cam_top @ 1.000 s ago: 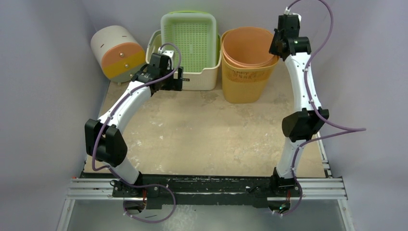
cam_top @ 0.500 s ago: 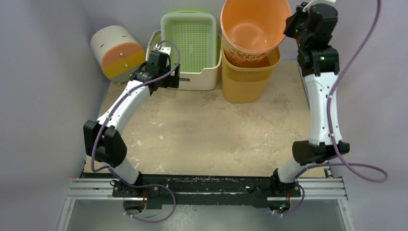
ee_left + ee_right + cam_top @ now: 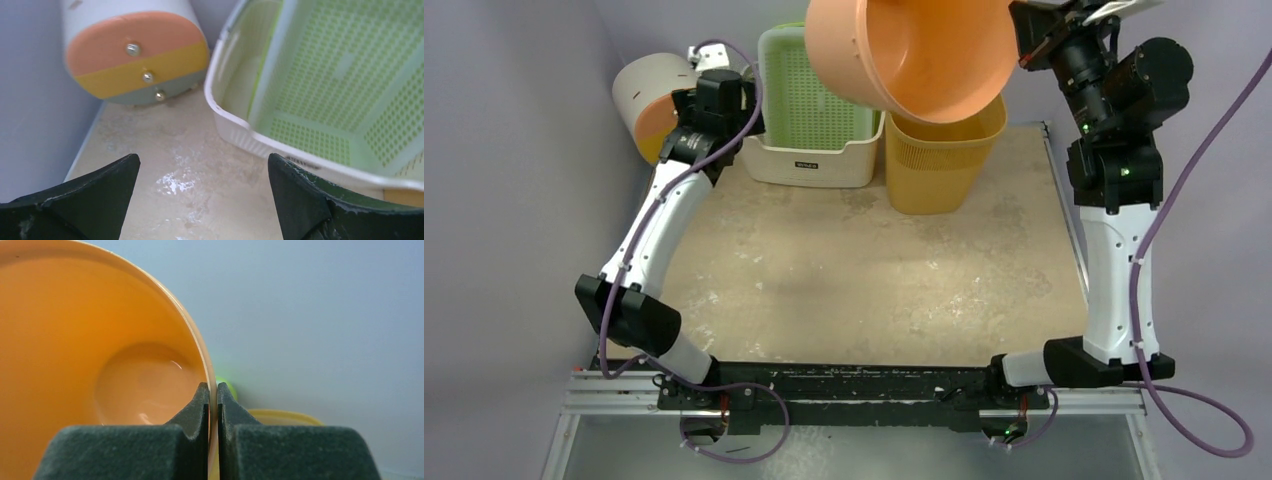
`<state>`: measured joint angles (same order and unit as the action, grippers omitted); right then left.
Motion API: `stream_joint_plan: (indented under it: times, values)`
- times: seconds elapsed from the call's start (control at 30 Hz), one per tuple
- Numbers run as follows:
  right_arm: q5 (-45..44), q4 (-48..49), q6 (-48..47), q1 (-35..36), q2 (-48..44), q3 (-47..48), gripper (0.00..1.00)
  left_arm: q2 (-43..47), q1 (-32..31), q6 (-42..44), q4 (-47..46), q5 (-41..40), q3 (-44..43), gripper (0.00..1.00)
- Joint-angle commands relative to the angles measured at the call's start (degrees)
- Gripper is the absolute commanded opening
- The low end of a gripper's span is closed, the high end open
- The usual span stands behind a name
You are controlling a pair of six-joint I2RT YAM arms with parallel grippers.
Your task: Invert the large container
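Note:
The large container, a smooth orange bucket, hangs tilted high over the back of the table, its mouth facing the camera and its base toward the left. My right gripper is shut on its right rim. In the right wrist view the thin rim of the bucket runs between the two fingertips of the right gripper, one inside and one outside. My left gripper is open and holds nothing; in its wrist view the left gripper hovers over bare table.
A yellow mesh basket stands below the bucket, its rim also showing. A white basket holds a green tray. A drum with an orange-yellow face lies at back left, also seen as the drum beside the white basket.
The right arm has lifted the orange bucket out of the yellow basket and tipped it leftward. The left arm has swung from the white basket's front toward the drum.

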<state>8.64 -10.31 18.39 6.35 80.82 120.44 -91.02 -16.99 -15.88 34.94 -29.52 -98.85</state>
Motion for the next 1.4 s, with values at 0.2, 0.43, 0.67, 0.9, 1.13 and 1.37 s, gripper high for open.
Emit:
stream_joint_plan:
  times: [0.2, 0.43, 0.67, 0.9, 1.13, 1.37]
  values:
    - [13.9, 6.8, 5.3, 0.3, -7.9, -17.3, 0.0, 13.6, 2.2, -9.5, -4.7, -21.6, -3.5, 0.95]
    - [14.1, -1.8, -0.6, 9.3, -4.4, -17.8, 0.0, 16.2, 2.2, -11.6, -1.7, -17.8, -3.4, 0.95]
    - [9.8, -6.7, -4.4, 12.9, -1.1, -25.6, 0.0, 17.4, 2.2, -11.9, 0.8, -12.8, -2.3, 0.93]
    - [-1.0, -11.4, -8.5, 17.1, 3.2, -26.8, 0.0, 18.7, 2.3, -12.3, 0.7, -10.1, 1.8, 0.93]
    - [-2.5, -12.3, -9.6, 19.3, 4.6, -31.2, 0.0, 17.6, 2.2, -14.0, 2.6, -4.2, 3.9, 0.92]
    - [-4.6, -9.2, -9.2, 21.6, 3.1, -39.0, 0.01, 17.1, 2.2, -15.0, 6.5, 1.0, 6.6, 0.9]
